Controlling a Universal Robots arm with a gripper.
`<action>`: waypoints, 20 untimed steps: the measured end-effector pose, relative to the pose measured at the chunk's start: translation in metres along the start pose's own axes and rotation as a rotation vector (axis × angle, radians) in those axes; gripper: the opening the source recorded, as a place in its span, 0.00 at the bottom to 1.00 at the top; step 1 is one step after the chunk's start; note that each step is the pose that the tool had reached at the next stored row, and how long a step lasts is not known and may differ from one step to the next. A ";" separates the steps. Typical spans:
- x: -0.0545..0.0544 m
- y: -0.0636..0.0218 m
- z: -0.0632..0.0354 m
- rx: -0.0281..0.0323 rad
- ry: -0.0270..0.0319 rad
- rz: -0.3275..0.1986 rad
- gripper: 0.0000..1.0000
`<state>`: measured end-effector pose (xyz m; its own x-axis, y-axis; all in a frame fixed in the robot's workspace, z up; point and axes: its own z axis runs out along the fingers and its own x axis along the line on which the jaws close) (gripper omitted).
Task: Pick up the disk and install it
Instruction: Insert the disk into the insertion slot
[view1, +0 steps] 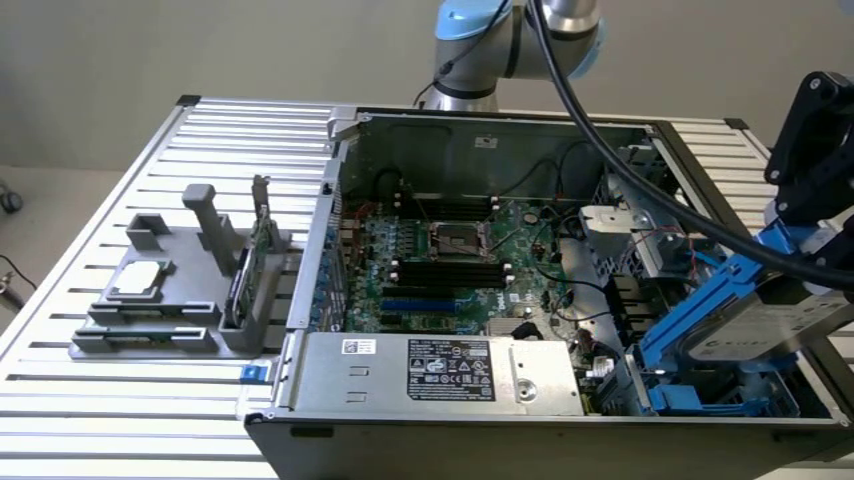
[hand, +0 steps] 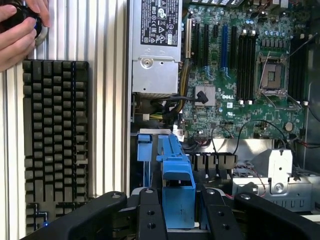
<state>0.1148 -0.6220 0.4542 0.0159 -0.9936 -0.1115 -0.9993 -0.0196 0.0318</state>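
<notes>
My gripper (view1: 805, 285) is at the exterior view's right, over the front right corner of the open computer case (view1: 467, 120). It is shut on the disk (view1: 754, 335), a silver-grey drive framed by blue carrier rails. The disk hangs tilted, its lower end dipping toward the blue drive bay (view1: 681, 400) inside the case. In the wrist view my black fingers (hand: 150, 217) clamp both sides of the disk's blue carrier (hand: 177, 175), which points down into the case beside the power supply (hand: 155, 75). The drive's label is partly visible.
A grey fixture (view1: 160, 325) on the slatted table holds a small silver processor (view1: 140, 280) and an upright card (view1: 254, 265). Motherboard (view1: 441, 250) and cables fill the case. Beside the case lie a black keyboard (hand: 55, 135) and a person's hand (hand: 17, 30) on a black object.
</notes>
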 end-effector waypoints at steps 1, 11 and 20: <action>0.000 0.0000 0.0005 0.0000 0.0000 0.000 0.33; 0.002 -0.0002 0.0038 0.0019 -0.0014 0.000 0.33; 0.003 -0.0002 0.0057 0.0062 -0.0025 0.000 0.33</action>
<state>0.1148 -0.6241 0.4482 0.0163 -0.9934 -0.1139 -0.9995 -0.0193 0.0256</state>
